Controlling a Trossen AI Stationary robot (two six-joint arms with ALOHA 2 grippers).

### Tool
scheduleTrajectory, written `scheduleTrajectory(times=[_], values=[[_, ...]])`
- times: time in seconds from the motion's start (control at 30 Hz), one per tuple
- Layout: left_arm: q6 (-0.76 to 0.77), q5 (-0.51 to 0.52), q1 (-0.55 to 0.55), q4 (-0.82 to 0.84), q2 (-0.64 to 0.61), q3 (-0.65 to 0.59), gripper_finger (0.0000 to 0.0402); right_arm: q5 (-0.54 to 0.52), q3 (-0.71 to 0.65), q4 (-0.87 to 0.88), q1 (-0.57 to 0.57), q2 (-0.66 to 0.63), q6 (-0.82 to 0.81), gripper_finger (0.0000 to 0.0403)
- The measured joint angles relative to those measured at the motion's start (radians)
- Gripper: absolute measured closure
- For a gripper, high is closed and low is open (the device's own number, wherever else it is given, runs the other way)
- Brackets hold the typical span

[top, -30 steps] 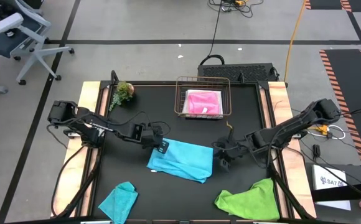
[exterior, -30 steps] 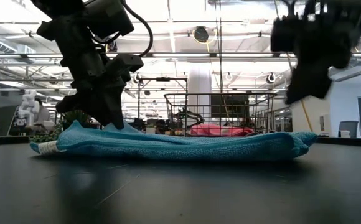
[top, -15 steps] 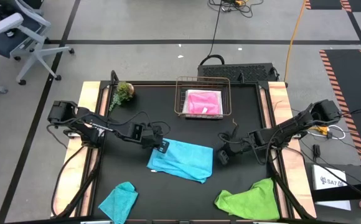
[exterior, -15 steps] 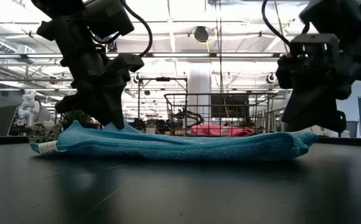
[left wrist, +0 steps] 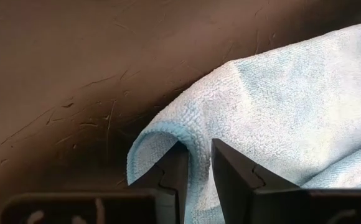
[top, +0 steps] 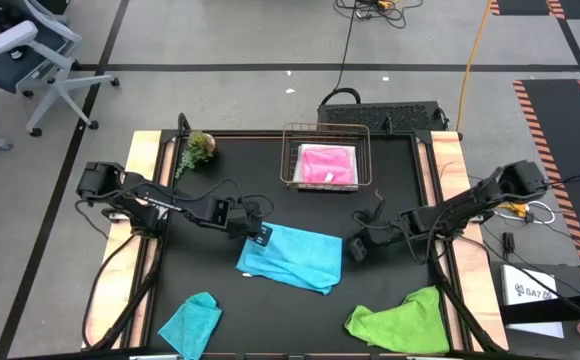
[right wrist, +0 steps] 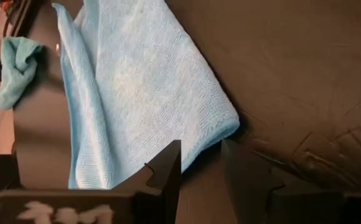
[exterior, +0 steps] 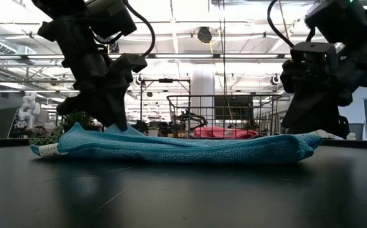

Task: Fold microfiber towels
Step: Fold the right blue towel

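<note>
Folded hot pink microfiber towel (top: 328, 165) in wire basket (top: 288, 155): done. Left gripper (left wrist: 196, 171) clamps sky blue microfiber towel (top: 292, 256); my right gripper (right wrist: 199, 163) apart, empty. Teal (top: 191, 320), lime green (top: 401, 321) towels pending.

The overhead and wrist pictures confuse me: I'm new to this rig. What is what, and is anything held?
Two dark robot arms work at a black table. One camera looks down, one sits at table height, one rides each wrist. The left gripper pinches a raised corner of the sky-blue microfiber towel. The right gripper stands open at the towel's other end, holding nothing. Also there: a folded hot-pink towel in a wire basket, a crumpled teal towel, a lime-green towel and a small green plant.
</note>
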State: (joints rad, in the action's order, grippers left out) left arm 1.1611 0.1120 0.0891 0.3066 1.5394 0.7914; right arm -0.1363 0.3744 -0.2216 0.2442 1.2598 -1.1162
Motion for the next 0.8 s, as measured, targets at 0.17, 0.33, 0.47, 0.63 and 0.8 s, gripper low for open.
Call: scheduleTrajectory(times=[0.17, 0.33, 0.47, 0.63, 0.8], values=[[0.0, 0.0, 0.0, -0.039, 0.0, 0.0, 0.033, 0.004, 0.0, -0.098, -0.009, 0.075, -0.006, 0.0298], [-0.002, 0.0, 0.0, -0.042, 0.0, 0.0, 0.033, 0.007, 0.0, -0.241, -0.015, 0.172, -0.003, 0.0298], [-0.007, 0.001, 0.0, -0.042, 0.0, 0.0, 0.033, 0.02, 0.0, -0.293, -0.017, 0.218, -0.009, 0.0298], [-0.012, -0.002, 0.0, -0.042, 0.0, 0.0, 0.033, 0.03, 0.001, -0.279, -0.019, 0.226, -0.02, 0.0317], [-0.01, -0.006, 0.0, -0.042, 0.0, 0.0, 0.033, 0.029, 0.001, -0.265, -0.053, 0.22, 0.017, 0.0378]])
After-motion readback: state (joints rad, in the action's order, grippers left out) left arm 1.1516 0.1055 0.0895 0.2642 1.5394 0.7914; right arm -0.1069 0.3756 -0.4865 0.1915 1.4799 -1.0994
